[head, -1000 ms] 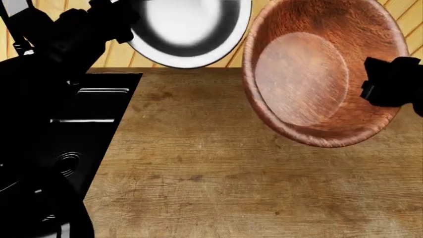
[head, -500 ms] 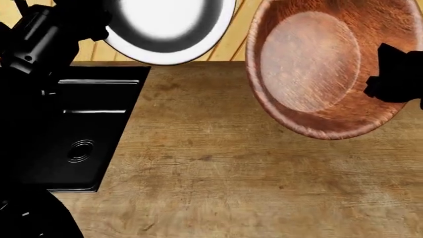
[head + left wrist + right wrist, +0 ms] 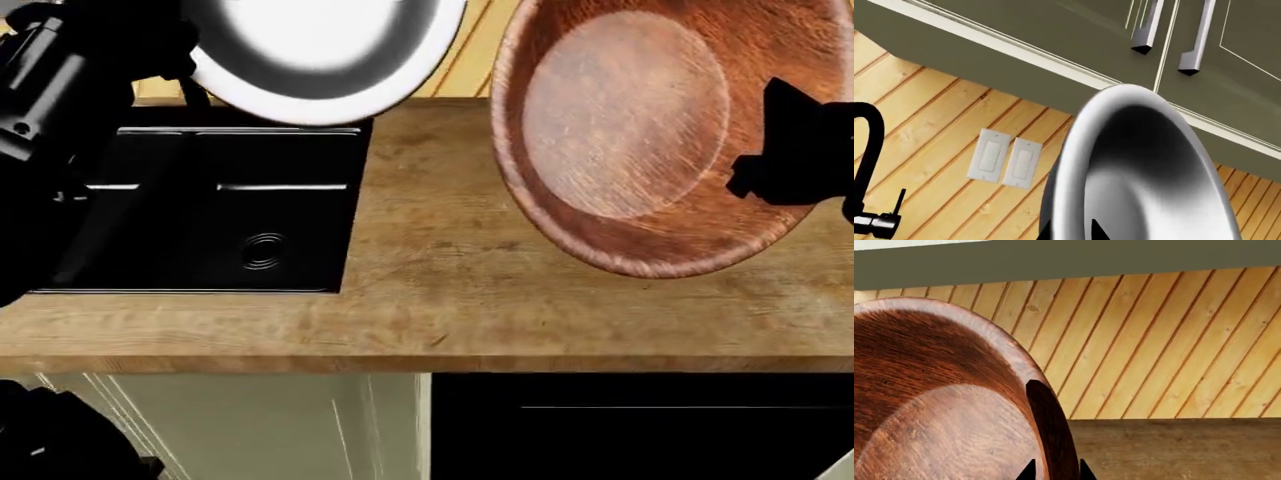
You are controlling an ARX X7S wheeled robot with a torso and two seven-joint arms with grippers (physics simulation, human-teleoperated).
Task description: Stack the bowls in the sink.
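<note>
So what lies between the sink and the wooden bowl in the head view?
Only bare wooden countertop. In the head view nothing sits on it between the sink and the wooden bowl, which is held up over it.

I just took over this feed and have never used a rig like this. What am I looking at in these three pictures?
A simulated two-armed robot at a kitchen counter. The head view looks down over the wooden countertop and the black sink; nothing is in the visible basin yet. The left gripper holds the steel bowl up above the sink's rear edge. The right gripper holds the wooden bowl, tilted, above the counter. The other two pictures come from cameras near each gripper: one shows the steel bowl against the wall switches, the other the wooden bowl's rim clamped between the gripper's fingertips.
</note>
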